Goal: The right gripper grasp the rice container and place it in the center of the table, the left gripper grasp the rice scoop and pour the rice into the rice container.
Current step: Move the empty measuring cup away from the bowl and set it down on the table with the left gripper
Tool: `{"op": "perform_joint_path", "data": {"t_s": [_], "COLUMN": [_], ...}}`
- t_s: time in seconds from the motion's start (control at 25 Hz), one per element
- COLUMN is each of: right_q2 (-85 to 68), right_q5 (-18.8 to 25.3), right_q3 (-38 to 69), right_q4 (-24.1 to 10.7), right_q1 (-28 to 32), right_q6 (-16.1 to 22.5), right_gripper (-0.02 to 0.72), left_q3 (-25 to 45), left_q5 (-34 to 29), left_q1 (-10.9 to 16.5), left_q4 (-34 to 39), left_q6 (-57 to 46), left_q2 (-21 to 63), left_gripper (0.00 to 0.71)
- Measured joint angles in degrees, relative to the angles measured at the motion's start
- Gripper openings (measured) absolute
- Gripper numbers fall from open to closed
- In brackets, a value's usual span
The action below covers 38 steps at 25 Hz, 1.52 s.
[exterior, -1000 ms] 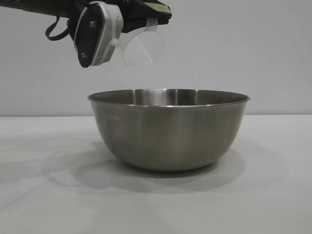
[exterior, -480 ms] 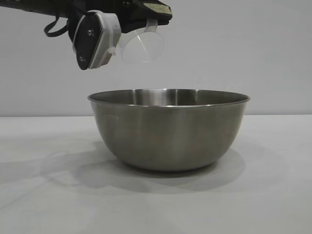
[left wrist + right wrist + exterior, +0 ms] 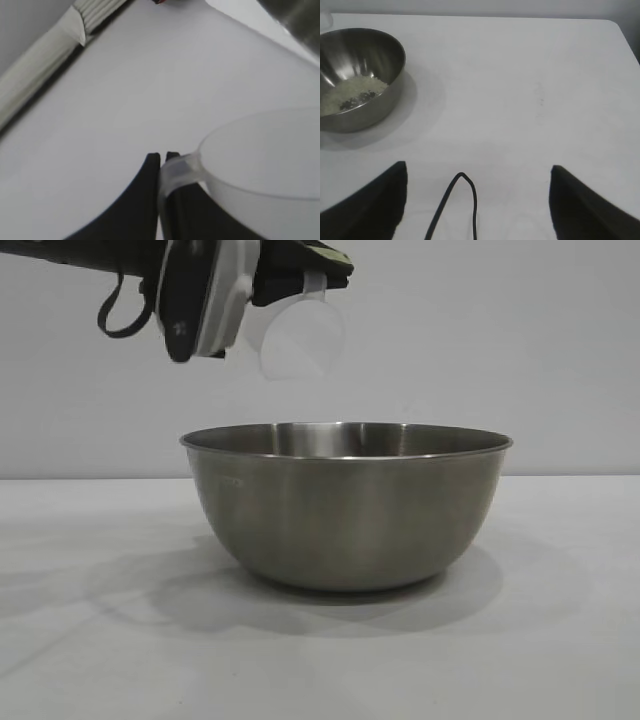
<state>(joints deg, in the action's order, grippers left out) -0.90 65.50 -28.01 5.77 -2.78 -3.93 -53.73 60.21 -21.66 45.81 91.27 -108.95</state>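
Exterior view: left gripper (image 3: 300,265) cut off by the top edge, arm only partly seen. Its fingertips show there; the left wrist view shows the black fingers (image 3: 150,190) clenched on the loop handle of the rice scoop (image 3: 295,335). Scoop hangs above the rice container (image 3: 345,505), over its left half, not touching. Scoop is translucent clear plastic, small, tipped on its side; contents cannot be made out. Container: big round brushed-steel bowl, thin rolled rim, standing upright on the table (image 3: 90,640), smooth plain white. From this level angle its inside is hidden. Right wrist view: bowl cut off at the frame edge; rice (image 3: 350,92), pale off-white grains with a few dark specks, lies on its bottom. Right gripper (image 3: 477,200) well apart from the bowl, fingers spread wide, holding nothing; only the finger ends show.
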Motion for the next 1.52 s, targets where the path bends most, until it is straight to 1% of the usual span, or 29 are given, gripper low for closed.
{"op": "perform_joint_path", "data": {"t_s": [0.08,0.16,0.24,0.36,0.48,0.6,0.68,0.8,0.88,1.04,1.12,1.24,1.36,1.52], "right_q2": [0.00,0.00,0.00,0.00,0.00,0.00,0.00,0.00,0.00,0.00,0.00,0.00,0.00,0.00], "right_q5": [0.00,0.00,0.00,0.00,0.00,0.00,0.00,0.00,0.00,0.00,0.00,0.00,0.00,0.00], "right_q3": [0.00,0.00,0.00,0.00,0.00,0.00,0.00,0.00,0.00,0.00,0.00,0.00,0.00,0.00], "right_q4": [0.00,0.00,0.00,0.00,0.00,0.00,0.00,0.00,0.00,0.00,0.00,0.00,0.00,0.00], "right_q1": [0.00,0.00,0.00,0.00,0.00,0.00,0.00,0.00,0.00,0.00,0.00,0.00,0.00,0.00], "right_q6": [0.00,0.00,0.00,0.00,0.00,0.00,0.00,0.00,0.00,0.00,0.00,0.00,0.00,0.00], "right_gripper": [0.501,0.501,0.501,0.501,0.501,0.501,0.501,0.501,0.501,0.501,0.501,0.501,0.501,0.501], "left_q3": [0.00,0.00,0.00,0.00,0.00,0.00,0.00,0.00,0.00,0.00,0.00,0.00,0.00,0.00], "left_q5": [0.00,0.36,1.45,2.93,3.76,4.06,4.06,3.82,2.93,-1.81,-5.64,-9.28,-9.88,-10.71], "left_q1": [0.00,0.00,0.00,0.00,0.00,0.00,0.00,0.00,0.00,0.12,0.80,2.37,3.82,4.34], "left_q4": [-2.60,-6.80,-12.74,-25.23,-35.72,-43.66,-48.28,-55.20,-60.03,-67.46,-68.56,-68.95,-68.69,-66.19], "left_q6": [-7.36,-16.46,-25.82,-39.17,-53.14,-64.82,-69.69,-73.92,-74.89,-75.10,-75.10,-75.10,-75.36,-76.01], "left_q2": [0.00,0.00,0.00,0.00,0.00,0.00,0.00,0.00,0.00,0.00,0.00,-0.22,-1.74,-5.68], "left_gripper": [0.000,0.000,0.000,0.000,0.000,0.000,0.000,0.000,0.000,0.000,0.000,0.000,0.000,0.000]}}
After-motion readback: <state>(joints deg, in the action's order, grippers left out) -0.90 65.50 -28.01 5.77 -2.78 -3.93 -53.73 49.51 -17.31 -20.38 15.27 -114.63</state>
